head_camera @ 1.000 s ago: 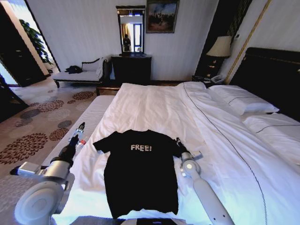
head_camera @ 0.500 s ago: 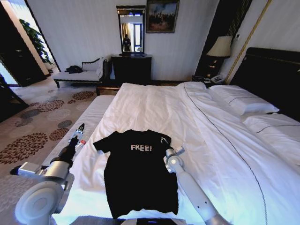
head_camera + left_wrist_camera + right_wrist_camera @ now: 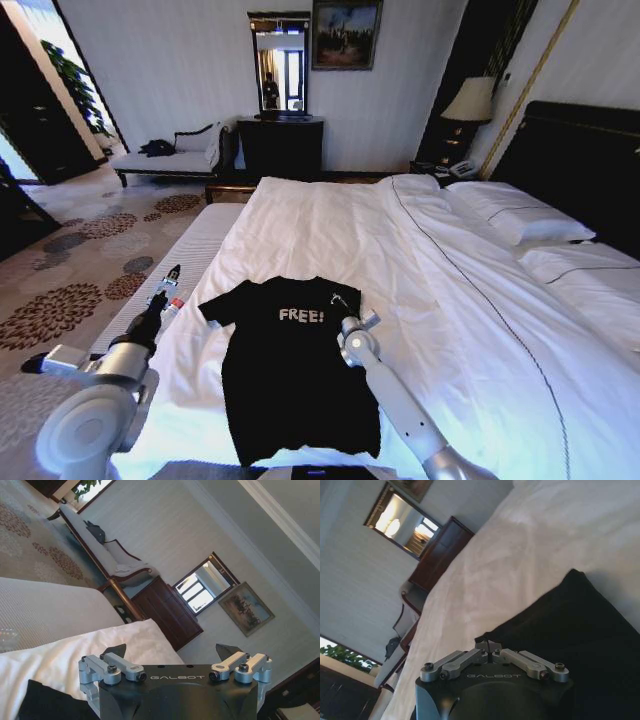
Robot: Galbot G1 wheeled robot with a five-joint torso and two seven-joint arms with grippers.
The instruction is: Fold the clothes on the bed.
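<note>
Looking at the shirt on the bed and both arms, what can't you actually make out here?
- T-shirt's right sleeve: hidden under the right end effector; in the right wrist view, closed fingers pinch black fabric.
- Small item beside the left end effector, open off the bed's edge: too small to identify.

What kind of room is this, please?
Probably a hotel bedroom: a large white-sheeted bed with dark headboard, a bedside lamp with pale shade, and a dark wooden dresser under a wall mirror.
</note>
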